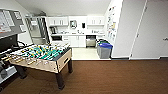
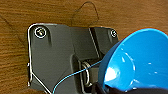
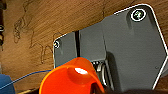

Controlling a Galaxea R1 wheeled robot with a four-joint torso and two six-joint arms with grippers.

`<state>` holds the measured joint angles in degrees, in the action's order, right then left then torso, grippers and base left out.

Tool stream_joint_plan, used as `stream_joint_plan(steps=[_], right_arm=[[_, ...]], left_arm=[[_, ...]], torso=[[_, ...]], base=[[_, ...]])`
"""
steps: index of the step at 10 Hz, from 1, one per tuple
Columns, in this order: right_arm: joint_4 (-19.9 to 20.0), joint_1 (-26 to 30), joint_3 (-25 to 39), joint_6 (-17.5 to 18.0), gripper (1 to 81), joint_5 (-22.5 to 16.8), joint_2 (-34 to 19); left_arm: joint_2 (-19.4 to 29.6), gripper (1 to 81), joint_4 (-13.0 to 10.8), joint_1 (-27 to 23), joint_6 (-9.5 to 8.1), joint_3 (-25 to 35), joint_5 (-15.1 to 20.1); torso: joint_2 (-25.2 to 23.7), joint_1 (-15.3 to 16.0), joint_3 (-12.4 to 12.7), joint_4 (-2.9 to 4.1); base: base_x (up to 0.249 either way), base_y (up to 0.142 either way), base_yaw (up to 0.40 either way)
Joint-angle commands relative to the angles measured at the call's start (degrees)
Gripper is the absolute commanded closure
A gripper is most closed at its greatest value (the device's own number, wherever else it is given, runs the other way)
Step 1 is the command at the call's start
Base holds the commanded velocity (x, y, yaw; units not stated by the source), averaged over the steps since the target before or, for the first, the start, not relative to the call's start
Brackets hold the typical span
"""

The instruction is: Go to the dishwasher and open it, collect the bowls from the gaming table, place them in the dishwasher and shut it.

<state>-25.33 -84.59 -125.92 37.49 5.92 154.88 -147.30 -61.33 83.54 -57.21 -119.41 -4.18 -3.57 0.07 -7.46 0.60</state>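
Brown carpet [image 1: 107, 77], gaming table [image 1: 40, 58], kitchenette beyond

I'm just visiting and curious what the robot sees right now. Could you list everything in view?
Gaming table: one, green field, pale body, dark legs; left, on the brown floor.
Dishwasher: one, steel front, dark opening; far kitchen wall, under the counter.
Cabinets: white; above and below the counter.
Bins: grey, blue and green lids; kitchen's right edge.
Door: one, white; right wall.
Board: one, grey, with papers; left wall.
Blue bowl: one; in the left wrist view, above the floor.
Orange bowl: one; in the right wrist view, above the floor.
Robot's dark plates: one in each wrist view.
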Motion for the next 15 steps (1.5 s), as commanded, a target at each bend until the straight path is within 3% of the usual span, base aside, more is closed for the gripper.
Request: stream_joint_plan(steps=[1, 15], right_arm=[[-1.0, 2.8, 0.9, 0.0, 81.1, -1.9, -0.6], [-1.0, 2.8, 0.9, 0.0, 81.1, -1.9, -0.5]], left_arm=[[1.6, 81.1, -0.6, -2.5, 0.17, 0.9, 0.5], [1.7, 81.1, -0.6, -2.4, 0.17, 0.9, 0.5]], torso=[[0.0, 0.0, 0.0, 0.00], [0.0, -0.1, 0.0, 0.00]], base=[[0.144, 0.000, 0.000], [0.144, 0.000, 0.000]])
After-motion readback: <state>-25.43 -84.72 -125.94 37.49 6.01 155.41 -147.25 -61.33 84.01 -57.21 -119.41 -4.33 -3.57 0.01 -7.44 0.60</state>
